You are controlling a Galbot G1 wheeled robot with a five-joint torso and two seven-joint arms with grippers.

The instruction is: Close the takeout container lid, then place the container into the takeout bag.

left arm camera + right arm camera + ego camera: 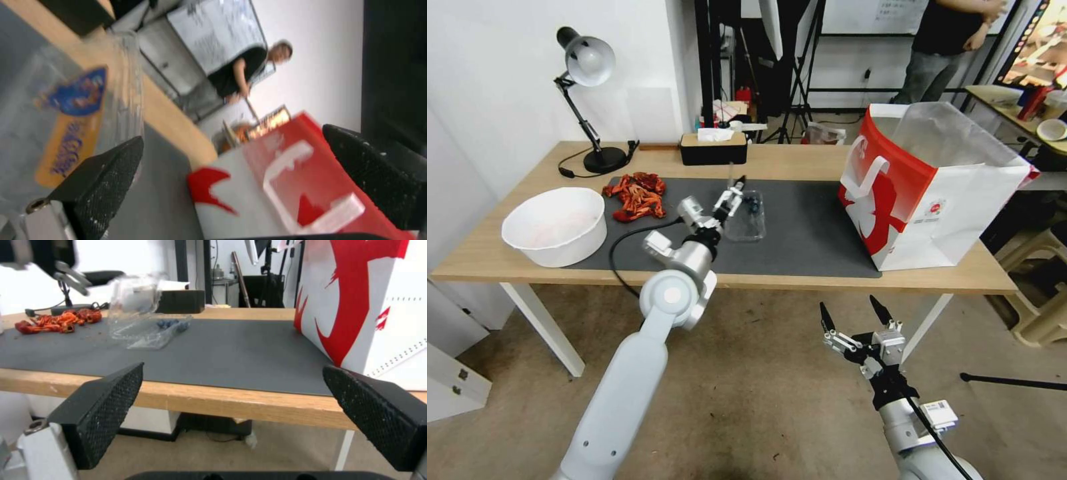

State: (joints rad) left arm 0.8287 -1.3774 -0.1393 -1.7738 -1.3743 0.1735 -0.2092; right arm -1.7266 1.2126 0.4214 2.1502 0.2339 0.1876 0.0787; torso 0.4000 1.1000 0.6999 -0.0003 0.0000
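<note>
From the head view, the takeout container [746, 215] lies on the dark mat [800, 233] in the middle of the table [800, 160], well apart from the takeout bag [924, 193], which stands upright and open at the table's right end. The left gripper [732, 193] reaches over the mat to the container's left side, its fingers beside the raised lid [735, 175], which stands up thin and nearly on edge. The right gripper [855, 317] hangs below the table's front edge, jaws spread, holding nothing.

In the left wrist view, the lid [75, 110], with its blue and orange label, sits close against one black finger [106, 180]; the other finger [378, 180] stands far off, with the bag [289, 180] seen in the gap. So the left jaws are spread and pinch nothing, one finger just beside or touching the lid.

The right wrist view shows the container [146, 328] on the mat with its lid [133, 298] upright, the blueberries [171, 323] exposed in the tray, and the bag [365, 306] off to the side.

Judging from this, neither step is done: the lid is not yet shut, and bagging the container is still to come.
</note>
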